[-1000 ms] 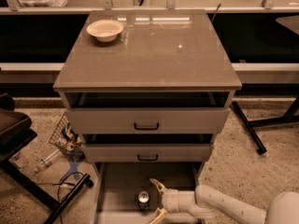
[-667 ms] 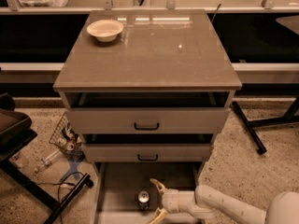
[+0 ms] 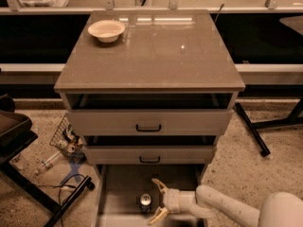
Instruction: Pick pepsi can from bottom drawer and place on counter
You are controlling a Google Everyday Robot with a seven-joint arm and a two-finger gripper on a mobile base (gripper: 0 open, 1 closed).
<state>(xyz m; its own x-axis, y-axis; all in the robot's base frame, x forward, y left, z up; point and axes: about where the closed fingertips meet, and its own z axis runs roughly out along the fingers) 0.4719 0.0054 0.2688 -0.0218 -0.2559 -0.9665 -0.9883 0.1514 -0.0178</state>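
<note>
The grey-brown worktop [image 3: 156, 56] carries a white bowl [image 3: 106, 30] at its back left corner. Below the two upper drawers, the bottom drawer [image 3: 122, 193] is pulled out. Inside it the gripper [image 3: 154, 201] reaches in from the right, its fingers spread wide apart, just beside the upright pepsi can [image 3: 145, 203] on the drawer floor.
</note>
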